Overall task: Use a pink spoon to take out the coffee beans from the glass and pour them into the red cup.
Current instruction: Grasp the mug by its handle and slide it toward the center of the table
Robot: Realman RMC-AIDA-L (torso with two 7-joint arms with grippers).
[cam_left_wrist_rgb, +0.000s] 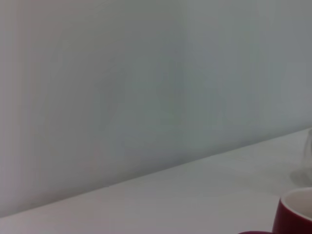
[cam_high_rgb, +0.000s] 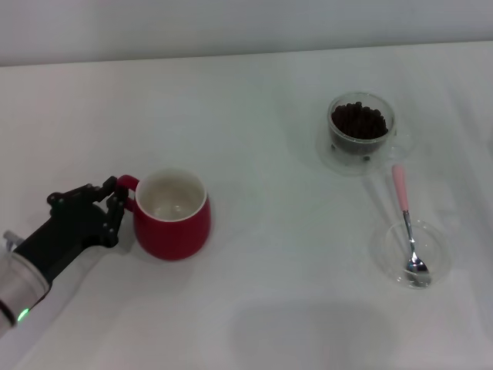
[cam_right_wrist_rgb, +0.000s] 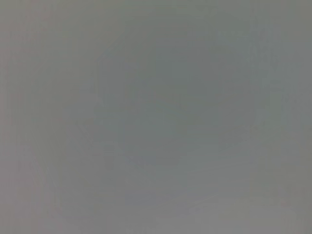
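The red cup (cam_high_rgb: 173, 223) stands upright at the left front of the white table, its white inside empty; its rim also shows in the left wrist view (cam_left_wrist_rgb: 295, 214). My left gripper (cam_high_rgb: 117, 204) is at the cup's loop handle, fingers closed around it. The glass (cam_high_rgb: 362, 132) stands at the back right, filled with coffee beans (cam_high_rgb: 358, 121). The pink spoon (cam_high_rgb: 402, 196) lies in front of the glass, its metal bowl resting in a shallow clear dish (cam_high_rgb: 422, 235). The right gripper is out of view.
The white table (cam_high_rgb: 277, 254) stretches between the cup and the glass. A pale wall runs behind the table's far edge. The right wrist view shows only a plain grey surface.
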